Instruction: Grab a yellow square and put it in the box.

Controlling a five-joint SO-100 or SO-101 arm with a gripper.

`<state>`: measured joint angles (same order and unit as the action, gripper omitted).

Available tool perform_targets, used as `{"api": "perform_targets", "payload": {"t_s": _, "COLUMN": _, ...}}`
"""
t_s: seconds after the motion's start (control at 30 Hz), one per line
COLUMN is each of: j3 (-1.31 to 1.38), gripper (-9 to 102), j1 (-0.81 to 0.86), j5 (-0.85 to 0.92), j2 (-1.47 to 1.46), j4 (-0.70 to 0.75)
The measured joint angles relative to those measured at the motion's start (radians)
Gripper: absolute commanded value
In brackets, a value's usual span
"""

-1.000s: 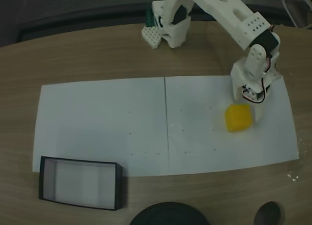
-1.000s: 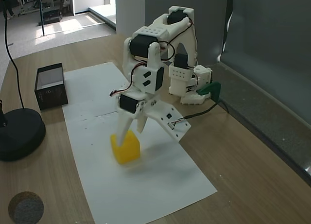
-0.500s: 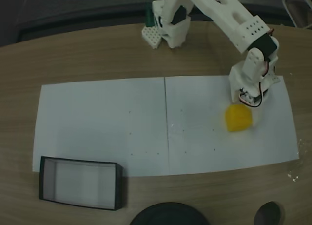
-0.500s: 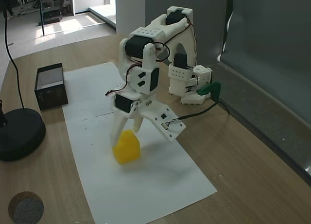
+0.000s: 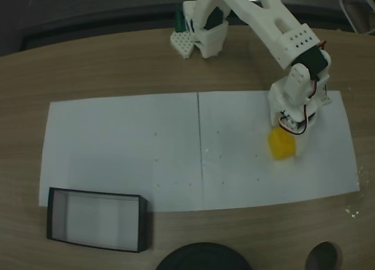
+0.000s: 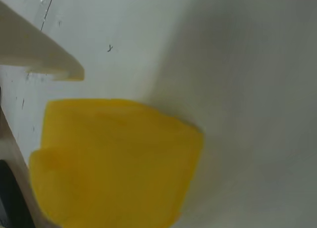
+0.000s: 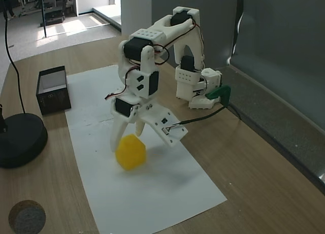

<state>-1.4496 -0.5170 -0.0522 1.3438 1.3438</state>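
Early stage: my tool (image 7: 127, 142) is open, jaws spread astride the yellow cube (image 7: 130, 152) on the paper right beneath it, not clamped or lifted yet, with carry and drop into the box (image 5: 96, 219), well away from my tool, left.

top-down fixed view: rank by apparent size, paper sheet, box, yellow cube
1. White paper sheet, by far the largest.
2. The box, several cubes wide.
3. The yellow square, smallest, partly under the gripper.
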Motion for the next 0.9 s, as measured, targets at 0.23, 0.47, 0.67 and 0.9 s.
{"api": "perform_targets", "payload": {"t_s": 0.23, "j3": 0.002, "gripper": 33, "j1": 0.003, "j5": -0.003, "j2": -0.031, "j4": 0.018}}
{"api": "perform_targets", "payload": {"t_s": 0.47, "j3": 0.029, "gripper": 5, "j1": 0.003, "j5": 0.008, "j2": -0.029, "j4": 0.017}}
{"api": "perform_targets", "payload": {"t_s": 0.67, "j3": 0.029, "gripper": 7, "j1": 0.002, "j5": 0.011, "j2": -0.029, "j4": 0.017}}
{"api": "perform_targets", "payload": {"t_s": 0.9, "j3": 0.178, "gripper": 7, "j1": 0.161, "j5": 0.074, "j2": -0.028, "j4": 0.135}}
